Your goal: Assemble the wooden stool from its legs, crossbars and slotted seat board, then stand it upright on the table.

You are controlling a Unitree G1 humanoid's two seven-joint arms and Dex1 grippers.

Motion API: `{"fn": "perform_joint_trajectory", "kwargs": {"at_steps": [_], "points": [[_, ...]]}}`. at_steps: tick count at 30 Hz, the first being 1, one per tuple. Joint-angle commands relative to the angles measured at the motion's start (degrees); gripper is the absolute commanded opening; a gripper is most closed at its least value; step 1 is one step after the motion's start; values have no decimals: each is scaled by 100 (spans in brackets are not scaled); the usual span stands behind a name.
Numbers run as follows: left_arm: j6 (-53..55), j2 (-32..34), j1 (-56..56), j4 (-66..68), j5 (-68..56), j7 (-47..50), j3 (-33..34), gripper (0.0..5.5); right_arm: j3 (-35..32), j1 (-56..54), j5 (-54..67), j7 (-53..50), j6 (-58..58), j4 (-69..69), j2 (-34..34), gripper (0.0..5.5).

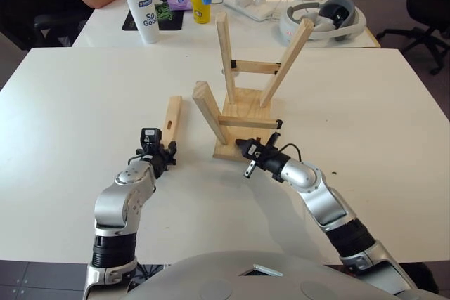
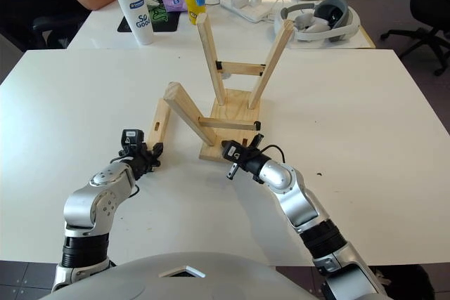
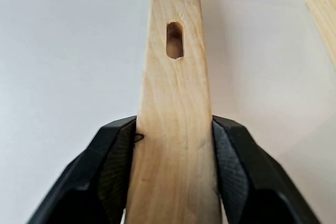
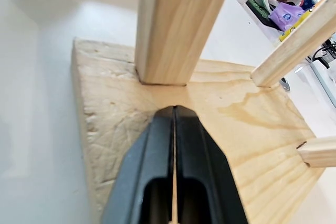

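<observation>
The left end effector (image 1: 167, 151) is gripping the near end of a loose leg (image 3: 176, 93), which is lying flat on the tabletop (image 1: 84, 103) and stretching away ahead of it. The right end effector (image 4: 175, 113) is sitting closed and holding nothing at the near edge of the seat board (image 4: 252, 129), with a fitted leg (image 4: 178, 24) standing just beyond its tips.

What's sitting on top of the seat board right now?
Three pale wooden legs stand up from the flat wooden seat board, two of them joined by a crossbar and the third holding another by one end. The right gripper, shut, sits over its near edge. The fourth leg's slot cannot be made out near the gripper.
</observation>
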Motion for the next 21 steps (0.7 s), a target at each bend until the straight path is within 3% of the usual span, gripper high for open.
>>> {"fn": "perform_joint_trajectory", "kwargs": {"at_steps": [1,6,12,16,18,21], "points": [[-730,6,-365,93,75,-18,406,207,-264,225,103,-193,-308,385,16,0],[-1201,192,-690,359,47,-102,902,207,-560,360,338,37,-735,-92,-240,0],[-1511,334,-993,267,17,-180,1173,207,-973,787,823,796,-449,-1021,-889,0],[-1986,583,-1227,-193,-156,-645,1237,207,-2124,1511,1739,1457,-67,-1349,-1668,30],[-2014,866,-1399,-364,-326,-935,1397,207,-2985,1308,2467,1847,352,-856,-2008,55],[-1807,1556,-2156,-382,-902,-1623,1690,207,-4186,58,3715,2347,1408,70,-2649,109]]}}
